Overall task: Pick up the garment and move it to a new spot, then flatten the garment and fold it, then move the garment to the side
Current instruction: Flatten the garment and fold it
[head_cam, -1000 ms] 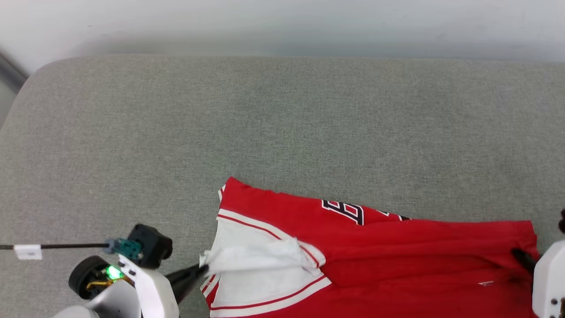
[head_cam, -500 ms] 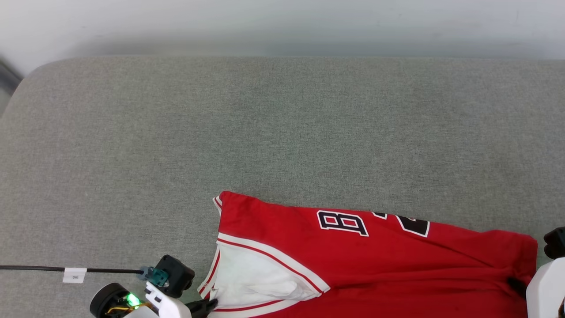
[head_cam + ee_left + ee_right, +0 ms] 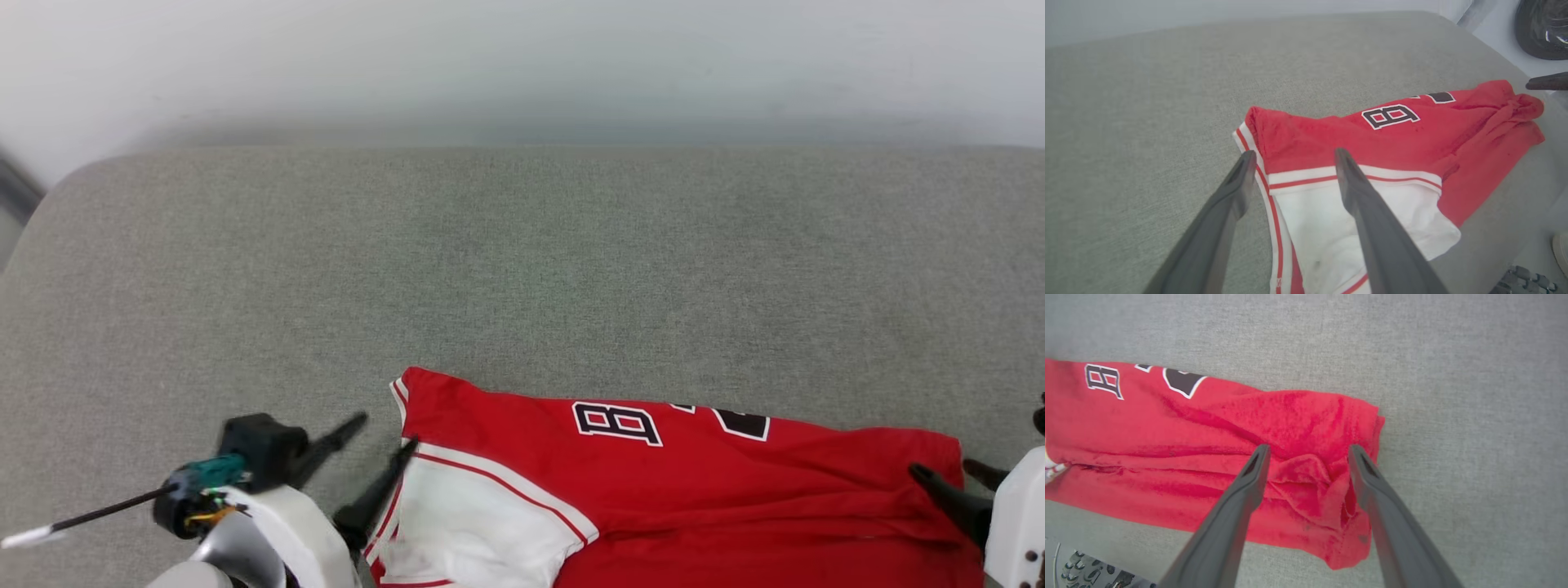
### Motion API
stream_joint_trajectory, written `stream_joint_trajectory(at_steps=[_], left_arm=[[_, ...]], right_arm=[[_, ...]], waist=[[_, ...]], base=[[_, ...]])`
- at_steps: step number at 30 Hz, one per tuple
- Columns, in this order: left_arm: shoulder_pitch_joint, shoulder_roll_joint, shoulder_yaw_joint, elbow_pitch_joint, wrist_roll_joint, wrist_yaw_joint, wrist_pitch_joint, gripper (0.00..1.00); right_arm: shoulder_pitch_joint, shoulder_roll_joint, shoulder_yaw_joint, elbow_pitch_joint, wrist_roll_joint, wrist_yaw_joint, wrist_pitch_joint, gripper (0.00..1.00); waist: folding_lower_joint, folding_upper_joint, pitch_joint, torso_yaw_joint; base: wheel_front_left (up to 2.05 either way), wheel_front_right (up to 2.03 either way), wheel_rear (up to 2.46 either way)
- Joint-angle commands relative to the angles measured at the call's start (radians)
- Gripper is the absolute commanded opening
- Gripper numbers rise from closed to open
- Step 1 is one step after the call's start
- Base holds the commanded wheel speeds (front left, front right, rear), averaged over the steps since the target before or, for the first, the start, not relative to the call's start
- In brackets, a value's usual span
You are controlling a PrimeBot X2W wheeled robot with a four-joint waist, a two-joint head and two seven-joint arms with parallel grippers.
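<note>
The garment (image 3: 694,490), a red jersey with a white sleeve and black white-outlined characters, lies folded lengthwise along the near edge of the grey cushion. My left gripper (image 3: 388,430) is open, with its fingers on either side of the striped sleeve edge and nothing held. In the left wrist view the left gripper (image 3: 1294,153) hovers over the sleeve of the garment (image 3: 1412,134). My right gripper (image 3: 940,467) is open at the garment's right end. In the right wrist view the right gripper (image 3: 1309,449) stands just over a bunched fold of the garment (image 3: 1188,428).
The grey cushioned surface (image 3: 522,269) stretches far and to the left of the jersey, ending at a pale wall (image 3: 522,57). A black cable with a white tag (image 3: 82,518) trails from my left wrist. The cushion's right edge (image 3: 1494,45) shows in the left wrist view.
Both grippers have opened and let go of the garment; the sleeve and the right end now rest on the cushion. The left gripper has risen. The head camera has tilted slightly.
</note>
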Motion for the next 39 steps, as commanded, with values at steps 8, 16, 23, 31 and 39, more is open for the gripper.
stream_joint_trajectory(at_steps=[8,16,23,31,39], left_arm=[[0.065,-0.07,0.165,-0.012,0.045,0.083,-0.345,1.0],[0.121,-0.195,0.344,-0.083,0.258,0.113,-0.372,1.0],[0.19,-0.32,0.487,-0.136,0.459,0.044,-0.372,1.0],[0.205,-0.416,0.59,-0.124,0.536,-0.061,-0.372,1.0],[0.197,-0.481,0.631,-0.101,0.584,-0.118,-0.372,1.0]], right_arm=[[0.053,0.177,-0.219,-0.14,-0.081,0.0,0.1,1.0],[0.038,0.33,-0.362,-0.108,-0.152,0.0,0.087,1.0],[0.009,0.392,-0.435,0.01,-0.163,0.0,0.036,1.0],[0.0,0.411,-0.437,0.162,-0.166,0.0,-0.012,1.0],[-0.002,0.438,-0.347,0.271,-0.119,0.002,-0.03,0.95]], waist=[[0.0,0.0,-0.021,0.0],[0.0,0.0,-0.003,0.025],[0.0,0.0,0.015,0.044],[0.0,0.0,0.036,0.066],[0.0,0.0,0.053,0.079]], base=[[0.0,0.0,0.0],[0.0,0.0,0.0],[0.0,0.0,0.0],[0.0,0.0,0.0],[0.0,0.0,0.0]])
